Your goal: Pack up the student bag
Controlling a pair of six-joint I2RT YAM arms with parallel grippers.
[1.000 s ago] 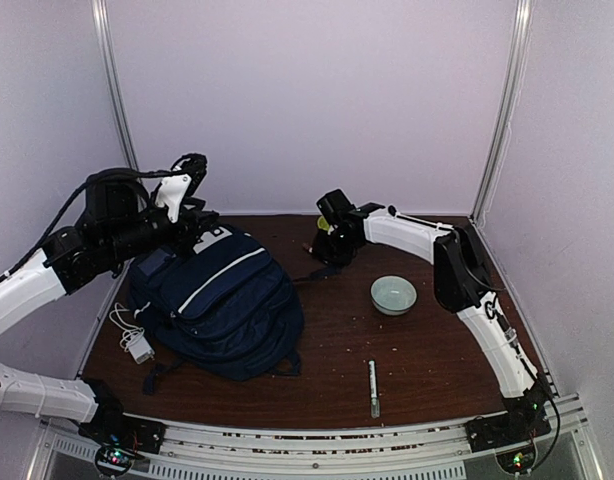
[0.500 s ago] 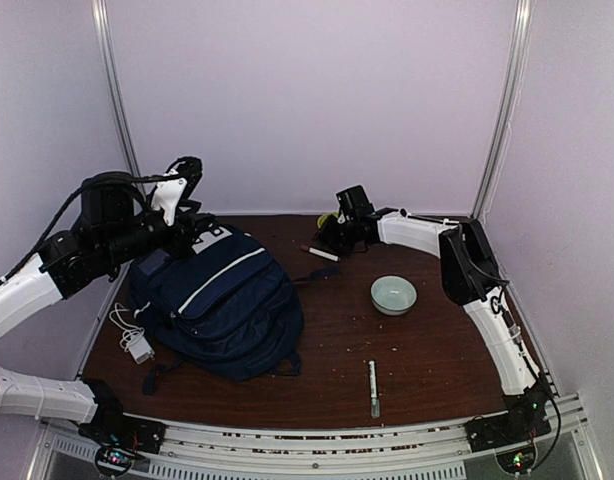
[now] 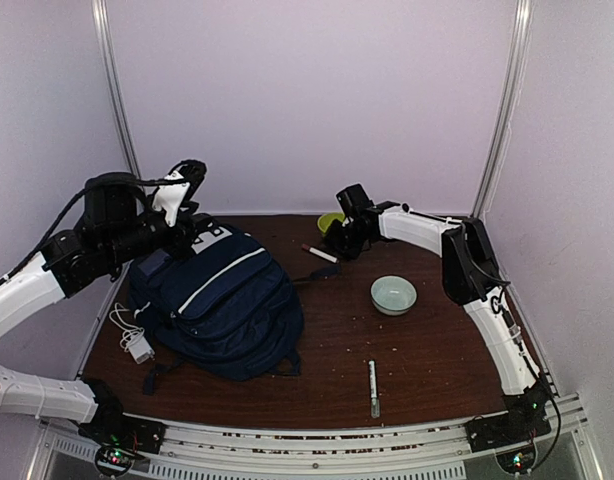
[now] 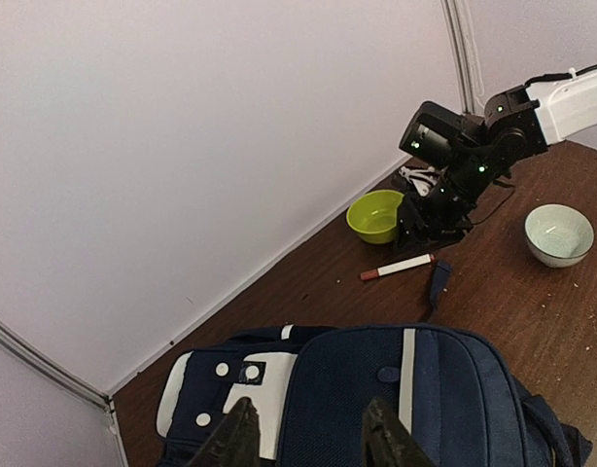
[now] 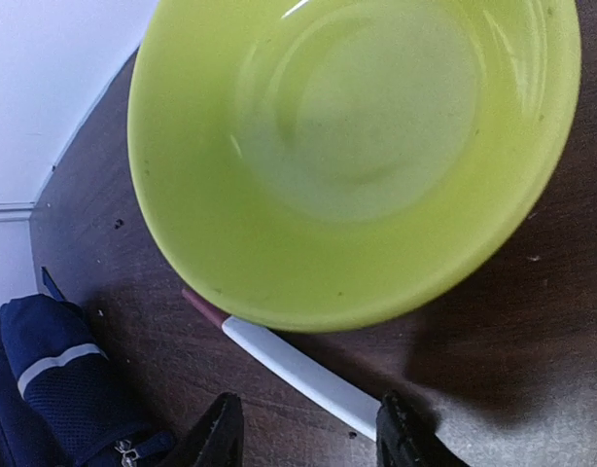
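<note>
**Change.** The right gripper (image 5: 306, 436) has shifted slightly to the right. This uncovers the lime-green plastic bowl (image 5: 357, 165) and a white marker with a dark red cap (image 3: 320, 253), which lies flat on the brown wooden table (image 3: 427, 350) just in front of that bowl.

**Right gripper.** The jaws stand partly open and hold nothing. The marker's white end lies between the fingertips. A grasp appears necessary before packing.

**Task object.** The large navy-blue fabric backpack (image 3: 222, 300) lies at the table's left, its contents hidden.

**Left gripper.** The left gripper (image 4: 306, 433) sits at the backpack's top with its fingers apart. Whether they pinch fabric cannot be told.

**Containers.** The green bowl is empty. The pale blue ceramic bowl (image 3: 394, 295) is also empty.
</note>
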